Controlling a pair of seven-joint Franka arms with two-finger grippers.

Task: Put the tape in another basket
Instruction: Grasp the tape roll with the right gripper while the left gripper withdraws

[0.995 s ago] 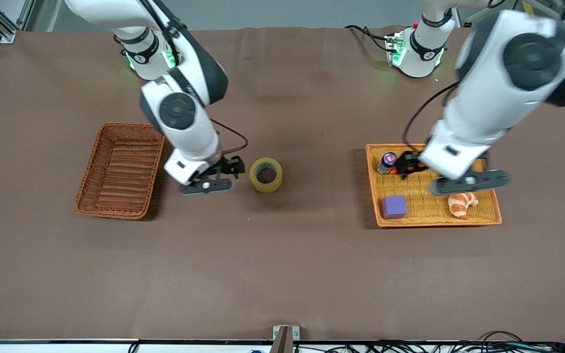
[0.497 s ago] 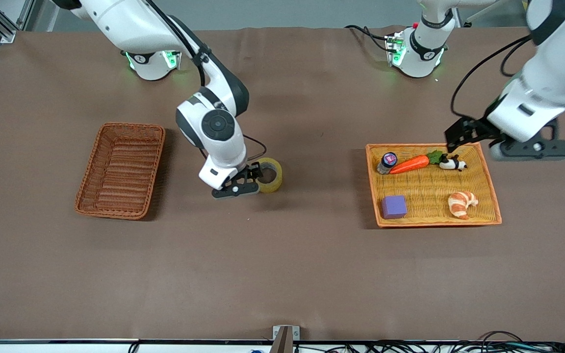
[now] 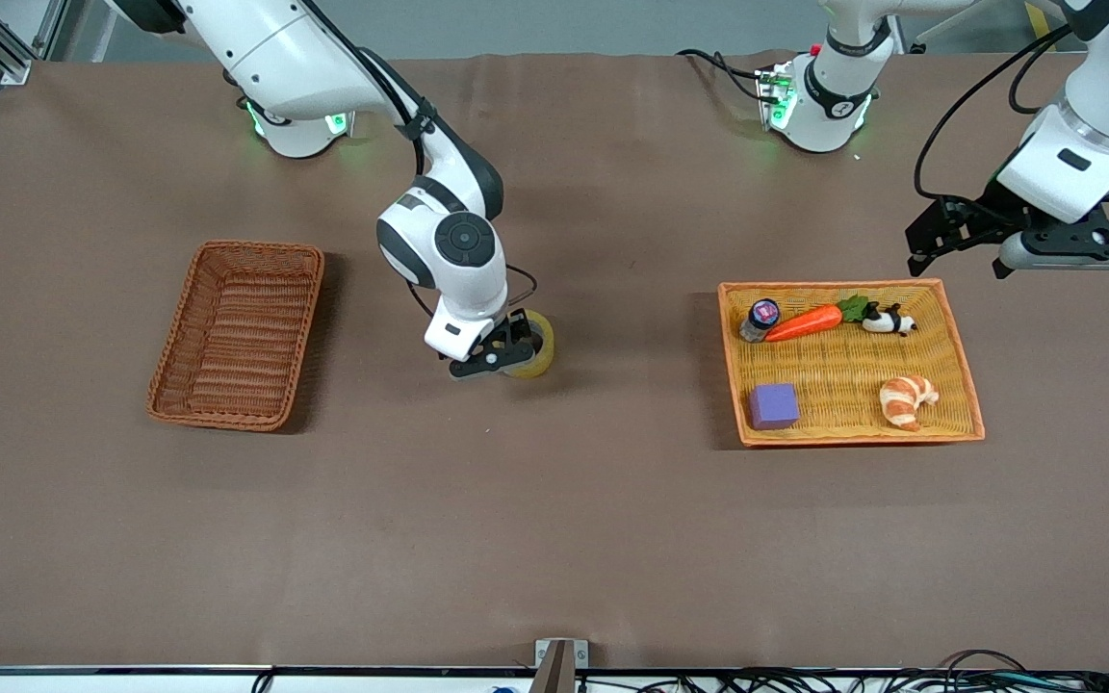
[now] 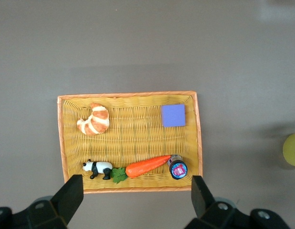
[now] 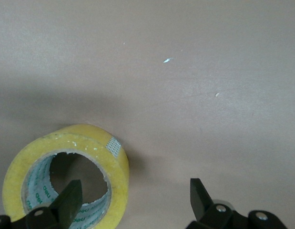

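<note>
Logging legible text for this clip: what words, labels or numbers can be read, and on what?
Nothing reads clearly.
Tape: green print inside its core, too blurred to read.
Small jar in the yellow basket: red and blue lid label, too small to read.

A: Where's the tape?
B: Lying flat on the brown surface, hole facing up, about midway between the arms' ends. It's a thick yellowish, translucent roll with a greyish printed core.
A: And the basket?
B: Dark reddish-brown wicker, narrow and deep, rounded corners. It stands on the surface toward the right arm's end, well apart from the tape, its long side running away from the front camera. Nothing lies in it.
</note>
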